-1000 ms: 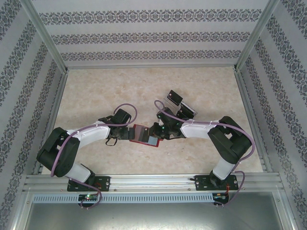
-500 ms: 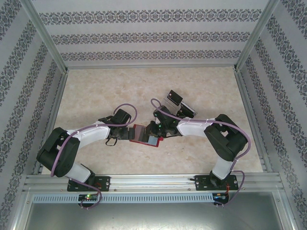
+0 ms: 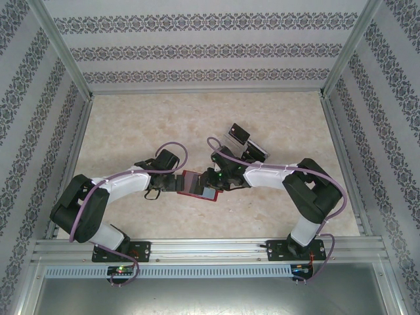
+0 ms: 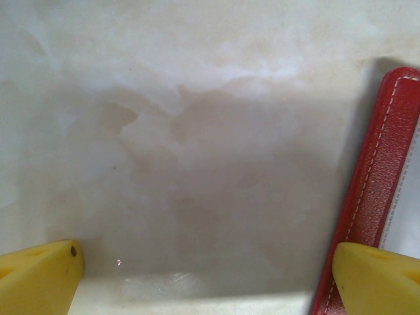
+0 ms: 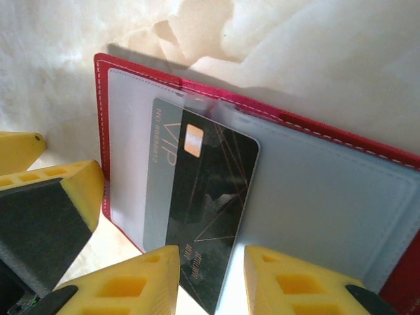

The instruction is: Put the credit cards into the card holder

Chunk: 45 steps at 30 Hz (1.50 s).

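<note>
Red leather: your card holder point(image 5: 315, 128) lies opened flat just ahead of the right claw point(image 5: 211, 282), whose jaws stand slightly parted. A black credit card point(image 5: 203, 197) sits partly under its translucent pocket, near end in the gap between those fingers. Your left claw point(image 4: 207, 279) is spread wide, one finger over the holder's stitched edge.

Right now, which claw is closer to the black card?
Right. The right claw has its fingers either side of the black card, which is partly tucked into the red wallet. The left claw sits open at the wallet's outer edge, short of the card.
</note>
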### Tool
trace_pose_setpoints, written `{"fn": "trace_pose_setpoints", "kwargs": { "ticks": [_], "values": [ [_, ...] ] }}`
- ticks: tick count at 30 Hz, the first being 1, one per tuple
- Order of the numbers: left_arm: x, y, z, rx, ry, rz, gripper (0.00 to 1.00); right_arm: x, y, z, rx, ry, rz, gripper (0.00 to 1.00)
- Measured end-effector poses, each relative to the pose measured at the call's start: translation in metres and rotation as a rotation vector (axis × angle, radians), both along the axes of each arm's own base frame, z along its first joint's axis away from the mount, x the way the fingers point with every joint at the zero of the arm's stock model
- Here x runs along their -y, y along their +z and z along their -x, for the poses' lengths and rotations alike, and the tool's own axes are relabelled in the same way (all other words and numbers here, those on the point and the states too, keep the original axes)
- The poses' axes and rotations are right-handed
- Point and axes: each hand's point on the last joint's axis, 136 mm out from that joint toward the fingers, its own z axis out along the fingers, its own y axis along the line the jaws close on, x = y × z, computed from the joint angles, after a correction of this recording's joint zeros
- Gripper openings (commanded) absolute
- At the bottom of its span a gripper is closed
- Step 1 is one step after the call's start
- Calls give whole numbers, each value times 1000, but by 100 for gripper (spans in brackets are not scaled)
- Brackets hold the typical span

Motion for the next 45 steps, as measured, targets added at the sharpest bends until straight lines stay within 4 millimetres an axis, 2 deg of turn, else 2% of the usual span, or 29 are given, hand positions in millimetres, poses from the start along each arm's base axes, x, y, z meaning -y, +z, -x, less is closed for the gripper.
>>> {"fn": "trace_pose_setpoints", "kwargs": {
  "ticks": [9, 16, 24, 34, 45],
  "values": [
    [0, 0, 0, 1, 0, 1, 98, -1, -2, -1, -8, 1, 9, 33],
    [0, -1, 0, 3, 0, 1, 98, -14, 3, -4, 3, 22, 2, 33],
    [0, -1, 0, 4, 1, 2, 98, -18, -1, -4, -1, 40, 14, 34],
    [0, -1, 0, 4, 1, 2, 97, -6, 6, 1, 13, 34, 51, 41],
    [0, -1, 0, 5, 0, 2, 97, -1, 4, 4, 7, 40, 74, 42]
  ]
}}
